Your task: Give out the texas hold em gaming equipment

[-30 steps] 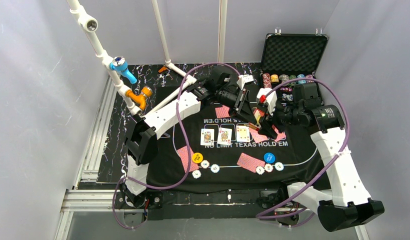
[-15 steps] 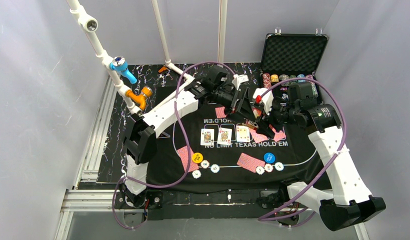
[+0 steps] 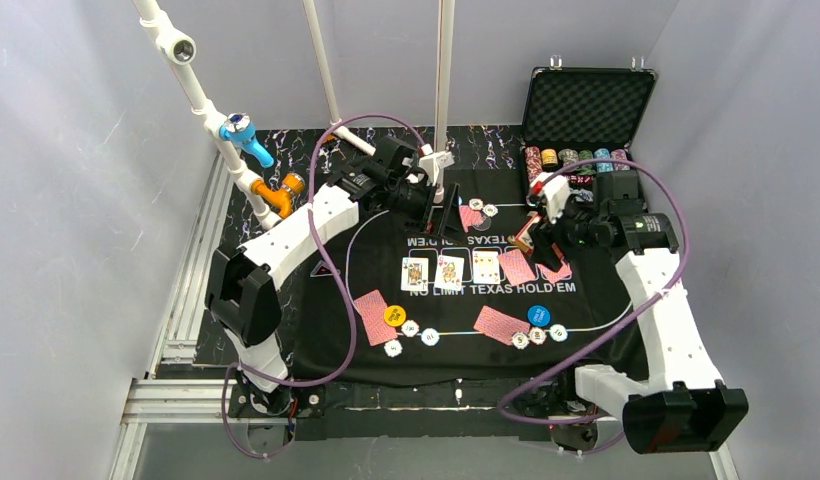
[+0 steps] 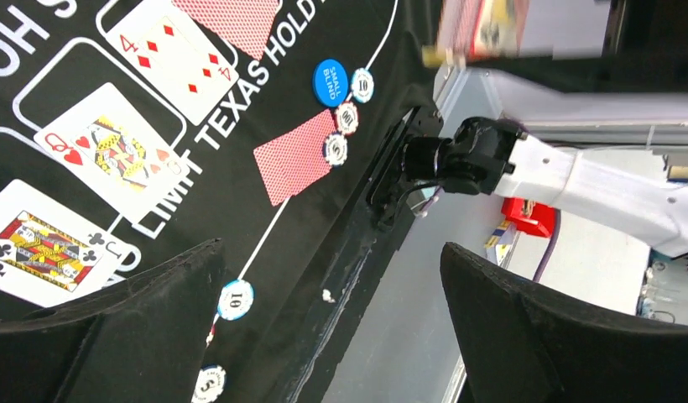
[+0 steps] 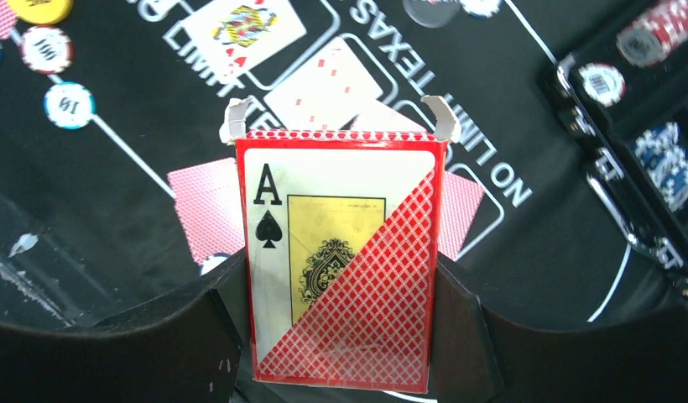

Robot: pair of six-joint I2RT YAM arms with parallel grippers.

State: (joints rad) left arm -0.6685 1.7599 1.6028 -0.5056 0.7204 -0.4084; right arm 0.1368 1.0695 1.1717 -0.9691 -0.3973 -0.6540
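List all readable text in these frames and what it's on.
"NO LIMIT TEXAS HOLD'EM": black felt mat
"SMALL BLIND": blue button disc
"10": blue-edged chip
"100": red-edged chip
"A" with a spade: red card box
"4": four of diamonds
"Q": queen of hearts
"J": jack of clubs
Yellow button disc: too small to read.

even, bright, diffuse light with soft shadows — wrist views soften at their near edges, top view sharp.

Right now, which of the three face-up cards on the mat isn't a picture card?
The four of diamonds, rightmost in the row; the others are a jack and a queen.
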